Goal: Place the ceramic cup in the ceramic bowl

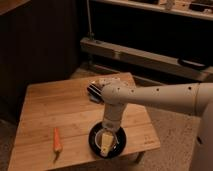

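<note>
The black ceramic bowl sits on the wooden table near its front right edge. My white arm comes in from the right and bends down over the bowl. My gripper is held above the bowl. A pale whitish object, which looks like the ceramic cup, sits below the gripper's tip inside the bowl. The arm hides the bowl's back rim and most of the cup.
An orange carrot lies on the table's front left. A dark object with pale pieces lies at the table's back, partly behind my arm. A low metal bench stands behind the table.
</note>
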Robot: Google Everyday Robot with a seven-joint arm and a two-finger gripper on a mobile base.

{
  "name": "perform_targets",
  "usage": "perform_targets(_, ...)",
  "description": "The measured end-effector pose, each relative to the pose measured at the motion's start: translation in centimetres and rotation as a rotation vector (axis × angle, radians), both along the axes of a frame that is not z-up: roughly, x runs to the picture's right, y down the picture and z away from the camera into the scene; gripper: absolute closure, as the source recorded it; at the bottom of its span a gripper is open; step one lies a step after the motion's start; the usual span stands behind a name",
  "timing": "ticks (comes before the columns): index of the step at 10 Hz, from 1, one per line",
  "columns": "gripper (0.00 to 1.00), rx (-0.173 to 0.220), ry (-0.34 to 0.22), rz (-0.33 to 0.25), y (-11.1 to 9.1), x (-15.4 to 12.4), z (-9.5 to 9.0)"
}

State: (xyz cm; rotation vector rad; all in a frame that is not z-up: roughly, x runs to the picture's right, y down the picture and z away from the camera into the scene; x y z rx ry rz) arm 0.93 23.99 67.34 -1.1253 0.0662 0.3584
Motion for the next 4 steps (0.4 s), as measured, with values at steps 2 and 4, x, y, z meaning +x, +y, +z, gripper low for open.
perform_targets(2, 0.20, 0.014, 0.069, 0.041, -1.27, 1.13, 1.15)
perform_targets(4, 0.20, 0.014, 0.067, 0.038, -1.34, 0.89, 1.18)
